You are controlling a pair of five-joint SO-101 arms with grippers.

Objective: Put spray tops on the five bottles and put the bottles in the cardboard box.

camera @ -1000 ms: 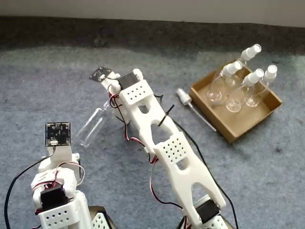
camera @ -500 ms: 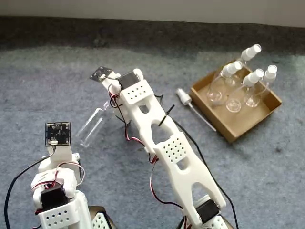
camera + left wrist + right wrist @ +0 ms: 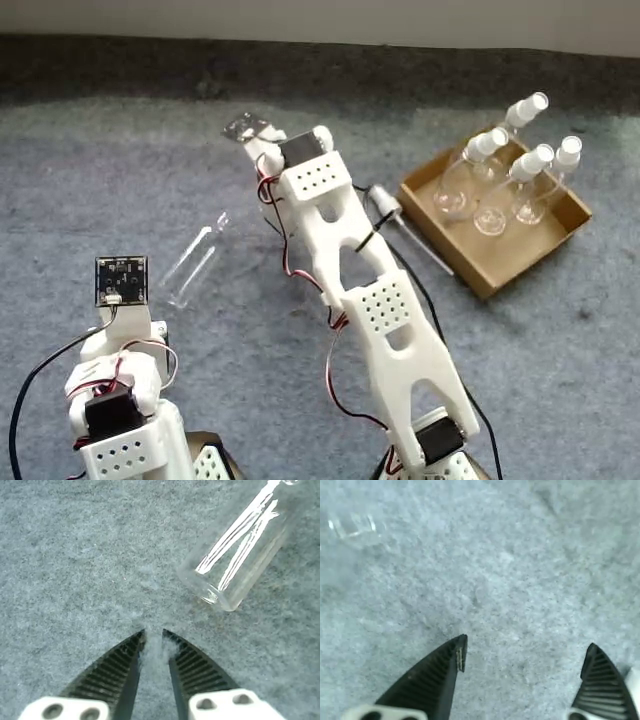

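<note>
A clear bottle [image 3: 193,263] without a top lies on its side on the grey carpet, left of centre; its base end [image 3: 235,565] is just beyond my left gripper [image 3: 153,634]. That gripper is shut and empty, low over the carpet. A loose white spray top [image 3: 386,204] with a long tube lies between the right arm [image 3: 330,215] and the cardboard box [image 3: 470,262]. Several topped bottles [image 3: 520,185] lie in the box. My right gripper [image 3: 527,647] is open over bare carpet, with the bottle's neck [image 3: 350,527] farther off.
The carpet ends at a dark strip [image 3: 320,60] along the far side. The left arm [image 3: 118,400] stays at the near left corner. Open carpet lies at the far left and in front of the box.
The right arm has swung to the right, off the lying bottle and toward the loose spray top. The bottle now lies uncovered. The left arm has not moved.
</note>
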